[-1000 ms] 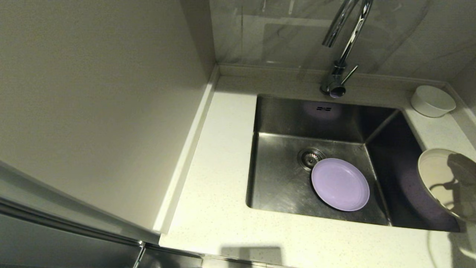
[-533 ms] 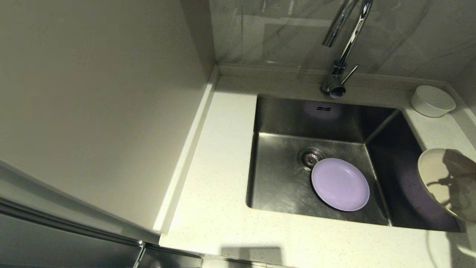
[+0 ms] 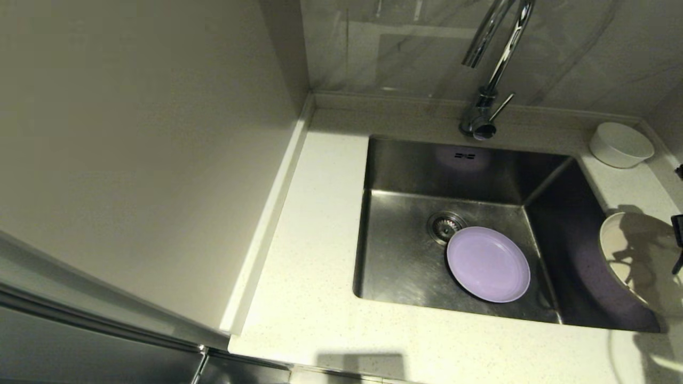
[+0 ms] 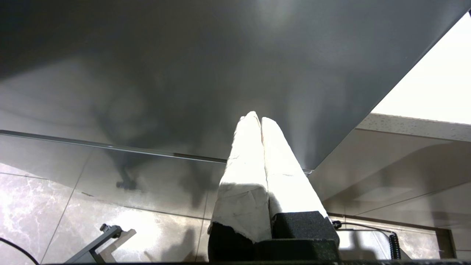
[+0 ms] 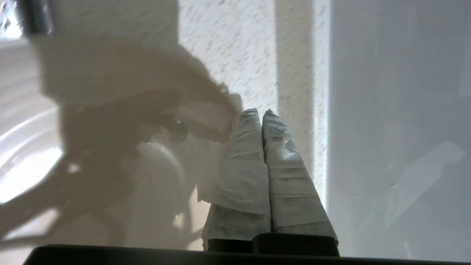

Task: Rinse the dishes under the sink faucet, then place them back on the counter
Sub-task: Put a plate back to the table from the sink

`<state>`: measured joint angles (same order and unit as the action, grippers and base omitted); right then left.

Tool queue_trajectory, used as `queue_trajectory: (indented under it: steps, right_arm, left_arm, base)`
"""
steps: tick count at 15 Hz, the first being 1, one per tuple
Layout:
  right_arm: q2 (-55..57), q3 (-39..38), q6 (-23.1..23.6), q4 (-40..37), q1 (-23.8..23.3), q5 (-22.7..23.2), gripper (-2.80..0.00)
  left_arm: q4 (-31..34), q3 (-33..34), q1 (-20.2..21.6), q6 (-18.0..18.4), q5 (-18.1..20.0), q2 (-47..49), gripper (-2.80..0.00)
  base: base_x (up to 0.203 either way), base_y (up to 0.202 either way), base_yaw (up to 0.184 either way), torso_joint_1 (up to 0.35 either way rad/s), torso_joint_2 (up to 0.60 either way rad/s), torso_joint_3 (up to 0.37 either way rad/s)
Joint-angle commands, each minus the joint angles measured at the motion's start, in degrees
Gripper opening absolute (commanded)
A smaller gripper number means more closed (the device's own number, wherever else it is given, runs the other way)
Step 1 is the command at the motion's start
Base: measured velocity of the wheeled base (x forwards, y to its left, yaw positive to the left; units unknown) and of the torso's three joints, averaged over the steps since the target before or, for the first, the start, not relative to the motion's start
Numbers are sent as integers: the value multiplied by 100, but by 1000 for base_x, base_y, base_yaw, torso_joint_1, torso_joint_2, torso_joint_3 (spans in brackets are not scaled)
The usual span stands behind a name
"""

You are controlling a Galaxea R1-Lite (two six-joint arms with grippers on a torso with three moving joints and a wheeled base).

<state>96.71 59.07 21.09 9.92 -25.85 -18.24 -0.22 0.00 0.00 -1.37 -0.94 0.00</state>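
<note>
The lilac plate [image 3: 488, 264] lies flat on the floor of the sink [image 3: 405, 256], just right of the drain strainer [image 3: 444, 226]. On the counter [image 3: 315, 224] at the right, the cream plate [image 3: 621, 250] rests with its edge over the basin's rim. The white bowl [image 3: 621, 144] stands in the far right corner. The faucet [image 3: 488, 69] rises behind the basin. My right gripper [image 5: 262, 111] is shut and holds nothing, hovering above the cream plate [image 5: 25, 162] and the speckled counter [image 5: 235, 55]. My left gripper [image 4: 260, 118] is shut and parked low beside a grey cabinet panel.
A tall pale wall panel [image 3: 144, 149] borders the counter on the left. The tiled back wall [image 3: 405, 48] and a side wall [image 5: 397, 129] close in the right corner. A dark part of my right arm [image 3: 678, 230] shows at the right edge.
The shadow over the cream plate has shifted and spread. A dark part of my right arm has come into the head view at the right edge. The dishes have not moved.
</note>
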Motion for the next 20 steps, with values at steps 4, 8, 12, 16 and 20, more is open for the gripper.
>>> queue_trajectory:
  steps: [4,8,12,16,20]
  right_arm:
    - [-203,-238,17,-181,94,147,-280]
    - [-162,-229,9,-989,142,198,-280]
    - [192,18,-48,-941,142,190,-280]
    - [744,576,-56,-693,134,184,-280]
    - [1210,1108,-44,-388,124,171,-280]
  left_arm:
    - [-4,0,0,-4,-3,-9,-280]
    - [-4,0,0,-4,-3,-9,-280]
    - [-4,0,0,-4,-3,-9,-280]
    - [-4,0,0,-4,-3,-9,-280]
    - [-4,0,0,-4,-3,-9,-280]
  base:
    - [0,0,0,0,0,0]
    - [0,0,0,0,0,0]
    - [0,0,0,0,0,0]
    - [0,0,0,0,0,0]
    - [0,0,0,0,0,0]
